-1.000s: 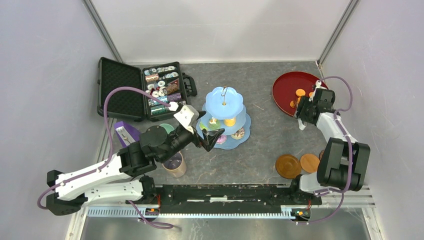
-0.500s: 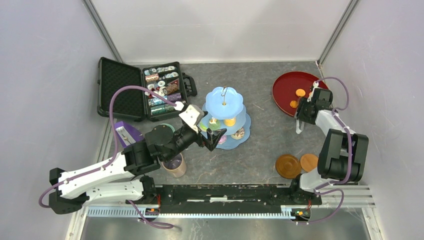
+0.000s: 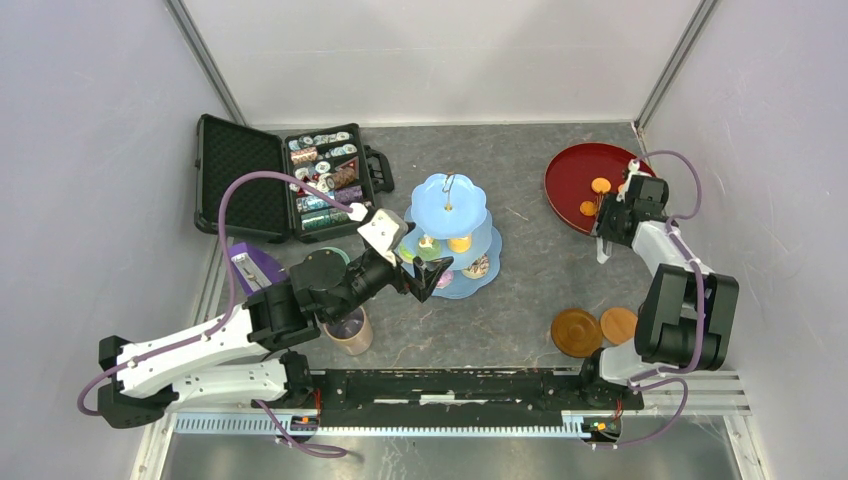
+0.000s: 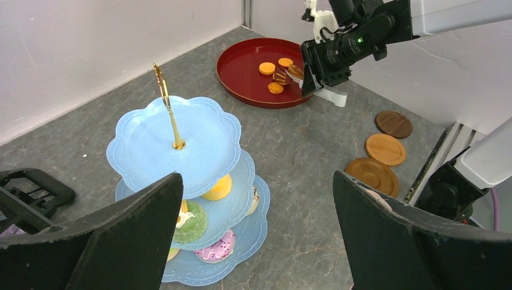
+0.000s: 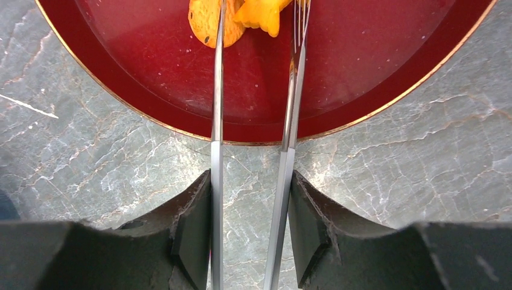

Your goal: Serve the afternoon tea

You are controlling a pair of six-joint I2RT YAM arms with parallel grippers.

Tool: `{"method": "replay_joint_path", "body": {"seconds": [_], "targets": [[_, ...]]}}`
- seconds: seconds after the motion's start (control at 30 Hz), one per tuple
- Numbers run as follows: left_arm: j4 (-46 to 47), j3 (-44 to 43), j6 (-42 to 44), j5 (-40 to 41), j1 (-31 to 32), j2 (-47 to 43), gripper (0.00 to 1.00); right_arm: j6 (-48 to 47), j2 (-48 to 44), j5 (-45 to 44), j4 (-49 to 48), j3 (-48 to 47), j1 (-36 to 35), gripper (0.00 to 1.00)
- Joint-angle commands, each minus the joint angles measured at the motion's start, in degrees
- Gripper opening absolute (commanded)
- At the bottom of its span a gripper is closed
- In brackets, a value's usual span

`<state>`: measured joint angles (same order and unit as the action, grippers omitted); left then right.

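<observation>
The grey stone table [image 3: 530, 280] sat between pale walls. In the middle of the top view stood the pale-blue three-tier cake stand [image 3: 449, 205], with small cakes [image 4: 192, 222] on its lower tiers. The left gripper [image 4: 256, 179] was spread wide just beside it, holding nothing. At the upper right, the right gripper [image 5: 250, 199] squeezed metal tongs [image 5: 217, 90]. Their tips sat on either side of an orange biscuit [image 5: 262, 11] over the round red tray [image 3: 570, 175]. Brown coasters [image 3: 578, 332] lay at the lower right.
</observation>
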<state>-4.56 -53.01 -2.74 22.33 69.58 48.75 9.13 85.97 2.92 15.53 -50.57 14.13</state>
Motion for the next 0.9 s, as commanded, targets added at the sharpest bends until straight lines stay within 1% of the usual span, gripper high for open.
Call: {"method": "replay_joint_path", "body": {"seconds": [0.0, 0.2, 0.33, 0.4, 0.53, 0.63, 0.73, 0.8, 0.87], "targets": [[1.6, -1.0, 2.5, 0.6, 0.5, -1.0, 1.00, -0.8, -4.4, -1.1, -2.2, -1.3, 0.3, 0.13], [1.7, -1.0, 2.2, 0.2, 0.4, -1.5, 1.00, -0.6, -7.4, -0.8, -1.6, 0.0, 0.3, 0.08], [1.7, -1.0, 2.2, 0.3, 0.4, -1.6, 1.00, -1.0, -11.3, 3.3, -1.3, 1.4, 0.3, 0.06], [1.6, -1.0, 2.3, 0.3, 0.4, -1.8, 1.00, -1.4, -14.1, 6.9, -1.1, 2.5, 0.4, 0.05], [1.5, -1.3, 2.3, 0.9, 0.4, -2.2, 1.00, -0.9, -21.1, 18.1, -1.9, 6.2, 0.2, 0.04], [1.4, -1.5, 2.2, 0.9, 0.4, -2.7, 1.00, -0.3, -25.7, 24.6, -0.3, 7.4, 0.0, 0.03], [1.1, -2.1, 1.7, 0.7, 0.4, -2.7, 1.00, -0.1, -29.5, 28.5, 2.3, 6.5, -2.3, 0.03], [0.1, -3.2, 1.2, 0.5, 0.4, -2.5, 1.00, 1.1, -31.7, 28.8, 3.4, 5.5, -5.8, 0.02], [-1.4, -4.9, 0.6, 0.4, 0.4, -2.4, 1.00, 3.5, -33.7, 29.8, 2.4, 5.0, -9.7, 0.02]]}}
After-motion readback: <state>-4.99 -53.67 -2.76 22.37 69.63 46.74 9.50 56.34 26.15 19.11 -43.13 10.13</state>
